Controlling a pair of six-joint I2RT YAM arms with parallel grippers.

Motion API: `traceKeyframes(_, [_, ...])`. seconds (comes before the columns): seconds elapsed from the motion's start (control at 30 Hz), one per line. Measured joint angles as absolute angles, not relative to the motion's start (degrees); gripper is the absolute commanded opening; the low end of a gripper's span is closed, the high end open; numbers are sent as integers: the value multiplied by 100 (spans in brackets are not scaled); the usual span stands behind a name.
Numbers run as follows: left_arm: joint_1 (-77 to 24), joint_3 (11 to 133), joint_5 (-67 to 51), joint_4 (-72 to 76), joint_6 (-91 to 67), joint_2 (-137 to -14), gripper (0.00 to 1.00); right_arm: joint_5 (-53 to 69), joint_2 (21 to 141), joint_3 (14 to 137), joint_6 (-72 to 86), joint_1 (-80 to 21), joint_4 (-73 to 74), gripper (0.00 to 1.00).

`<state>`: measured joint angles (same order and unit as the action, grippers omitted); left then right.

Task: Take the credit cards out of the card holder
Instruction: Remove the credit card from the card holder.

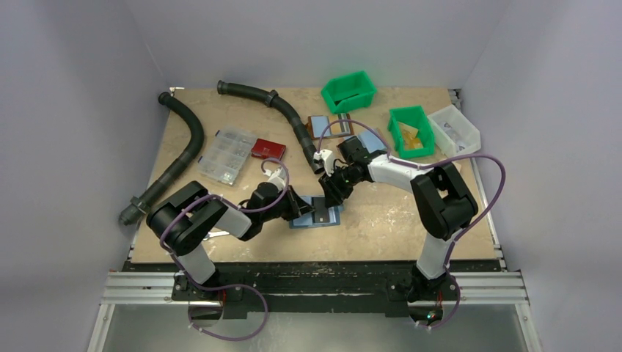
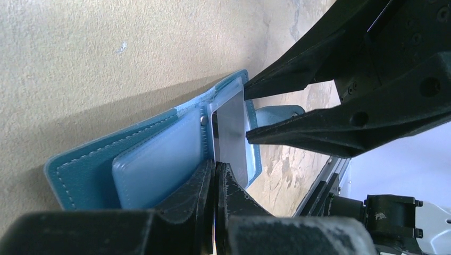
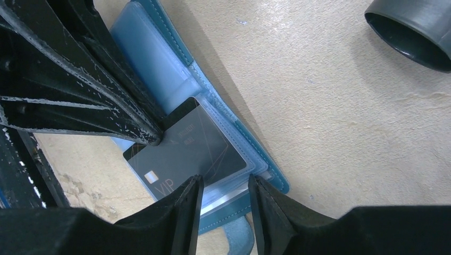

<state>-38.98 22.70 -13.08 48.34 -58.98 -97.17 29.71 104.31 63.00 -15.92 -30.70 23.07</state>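
Top external view: above and behind the near edge, facing down and forward; long range, covering the bench (image 1: 411, 220) from near to far edge. Left wrist view: low, very close, looking along the surface roughly toward the right edge. Right wrist view: close, looking steeply down. All three share the card holder (image 1: 317, 214) (image 2: 80, 164) (image 3: 159, 74) by the middle of the near edge. The left wrist view also contains the right gripper (image 2: 247, 114); the right wrist view, the left gripper (image 3: 154, 140).

Black joint housings and white link shells form the left arm (image 1: 192, 220) at seven o'clock and the right arm (image 1: 440, 198) at four; a purple cable (image 1: 493, 167) loops along each. Tapered black fingers, white-scuffed, on the left gripper (image 2: 215, 178); round screw holes on the right gripper (image 2: 247, 114).
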Motion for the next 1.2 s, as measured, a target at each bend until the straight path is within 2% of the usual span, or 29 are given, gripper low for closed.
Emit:
traceKeyframes(0.13, [-3870, 2265, -1343, 4762, -5894, -9717, 0, 2943, 10436, 6300, -1601, -3070, 2283, 42])
traceKeyframes(0.3, [-3863, 2270, -1354, 4685, -5885, -9714, 6, 2934, 10442, 6300, -1605, -3070, 2272, 42])
traceKeyframes(0.53, [-3863, 2292, -1356, 4615, -5833, -9712, 7, 2932, 10442, 6300, -1605, -3070, 2272, 42])
traceKeyframes(0.97, [-3822, 2281, -1544, 4574, -5789, -9710, 15, 2930, 10442, 6300, -1605, -3070, 2270, 43])
traceKeyframes(1.07, [-3795, 2257, -1634, 4589, -5791, -9712, 12, 2928, 10442, 6300, -1605, -3070, 2270, 43])
traceKeyframes(1.2, [-3789, 2257, -1691, 4604, -5795, -9730, 0, 2928, 10442, 6300, -1605, -3070, 2270, 43])
